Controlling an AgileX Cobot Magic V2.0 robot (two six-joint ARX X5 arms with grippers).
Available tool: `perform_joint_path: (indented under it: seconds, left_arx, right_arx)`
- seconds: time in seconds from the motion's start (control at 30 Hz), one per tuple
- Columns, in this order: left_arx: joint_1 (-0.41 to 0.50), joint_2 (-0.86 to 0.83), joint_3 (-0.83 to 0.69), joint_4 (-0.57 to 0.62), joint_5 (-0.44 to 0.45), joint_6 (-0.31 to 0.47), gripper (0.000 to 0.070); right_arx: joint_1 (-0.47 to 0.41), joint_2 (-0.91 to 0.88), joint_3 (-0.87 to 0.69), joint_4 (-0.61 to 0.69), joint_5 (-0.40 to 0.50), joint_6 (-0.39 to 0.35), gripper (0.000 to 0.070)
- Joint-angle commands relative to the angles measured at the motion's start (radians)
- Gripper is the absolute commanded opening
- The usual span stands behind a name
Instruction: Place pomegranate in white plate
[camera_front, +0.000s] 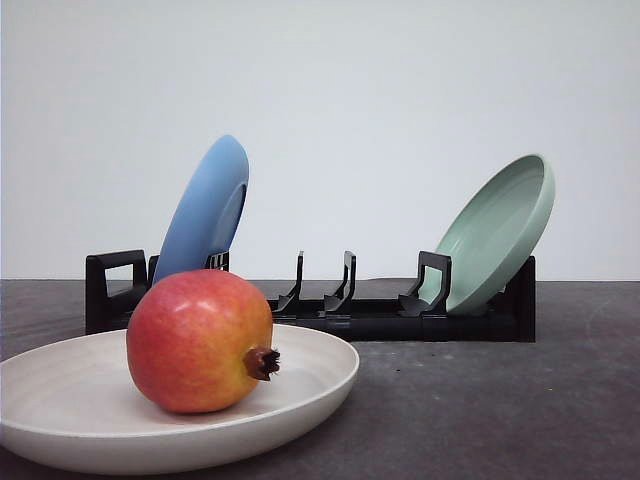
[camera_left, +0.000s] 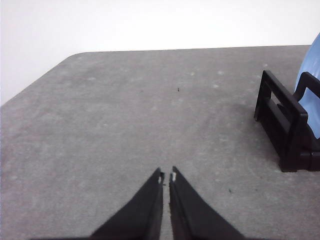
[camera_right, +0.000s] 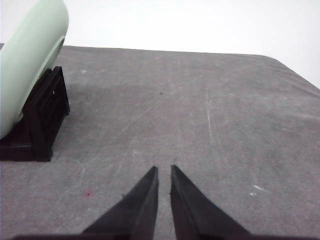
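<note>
The pomegranate (camera_front: 201, 340), red with yellow-orange patches and a dark crown tip pointing right, rests in the white plate (camera_front: 310, 385) at the front left of the table. In the left wrist view my left gripper (camera_left: 166, 176) hovers over bare grey table, shut with nothing between its fingers, well away from the fruit. The right gripper (camera_right: 164, 169) is likewise shut and empty over bare table, to the right of the rack's end.
A black dish rack (camera_front: 330, 305) stands behind the white plate. It holds a blue plate (camera_front: 205, 215) on edge at its left and a pale green plate (camera_front: 495, 235) leaning at its right. The rack's ends appear in the wrist views (camera_left: 282, 125) (camera_right: 40, 117).
</note>
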Motion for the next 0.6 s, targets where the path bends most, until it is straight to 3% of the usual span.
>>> perform_joint_path:
  seconds: [0.0, 0.57]
  left_arx:
    - [0.002, -0.002, -0.009, -0.005, -0.002, -0.007, 0.0]
    - [0.002, -0.002, -0.009, -0.005, -0.002, -0.007, 0.0]
  right_arx:
    - [-0.002, -0.002, -0.004, 0.008, 0.001, 0.003, 0.0044]
    - [-0.002, -0.002, -0.004, 0.007, 0.001, 0.003, 0.0044]
